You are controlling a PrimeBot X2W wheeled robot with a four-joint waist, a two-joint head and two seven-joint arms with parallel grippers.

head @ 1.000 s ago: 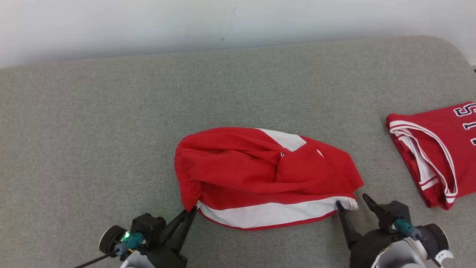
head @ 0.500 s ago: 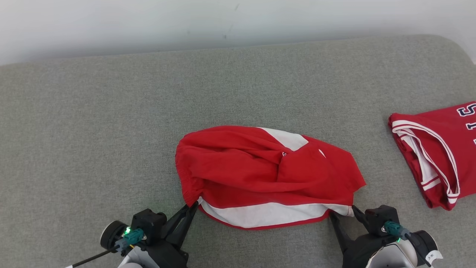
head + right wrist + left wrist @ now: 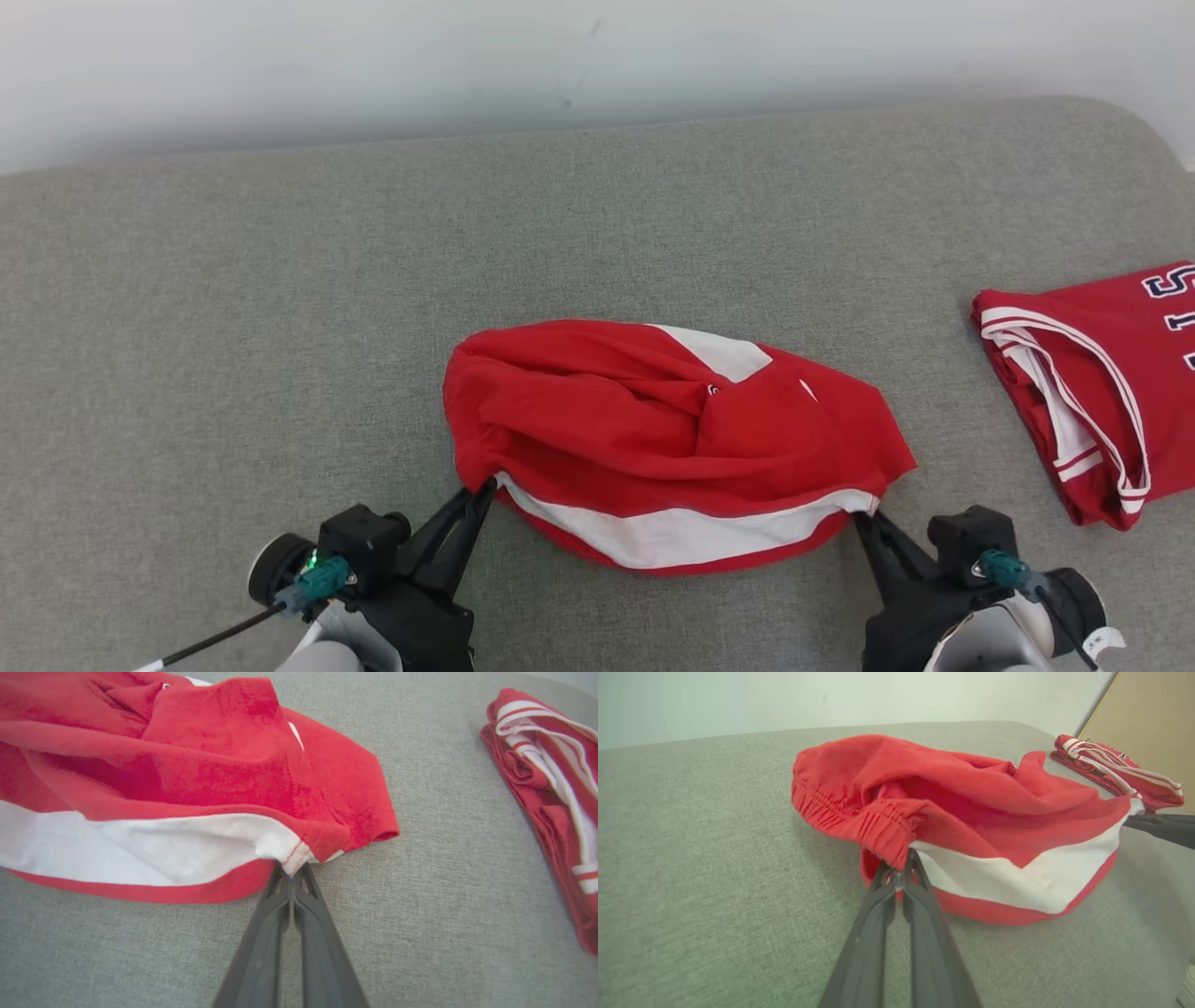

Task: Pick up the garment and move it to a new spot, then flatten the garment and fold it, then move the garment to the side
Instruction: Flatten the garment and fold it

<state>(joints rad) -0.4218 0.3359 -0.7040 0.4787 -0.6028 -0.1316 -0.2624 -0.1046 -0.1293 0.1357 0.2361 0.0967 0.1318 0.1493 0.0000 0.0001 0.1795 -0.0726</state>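
The garment (image 3: 653, 439) is a pair of red shorts with a white side band, lying crumpled in the middle of the grey cushion (image 3: 280, 299). My left gripper (image 3: 484, 489) is shut on the elastic waistband corner at the garment's near left; the pinch is plain in the left wrist view (image 3: 899, 861). My right gripper (image 3: 864, 515) is shut on the white hem corner at the near right, and the right wrist view shows that corner (image 3: 293, 865) pinched between the fingertips. The near edge of the garment (image 3: 1017, 877) sags between the two grips.
A folded red jersey (image 3: 1092, 383) with white trim and dark letters lies at the right edge of the cushion, also seen as a jersey (image 3: 551, 788) to the right of my right gripper. A pale wall (image 3: 560, 56) runs behind the cushion. A tan panel (image 3: 1153, 714) stands far right.
My right gripper was open beside the hem corner and has closed on it. The near edge of the garment has been drawn slightly and now sags between the two grips. The left gripper kept its hold.
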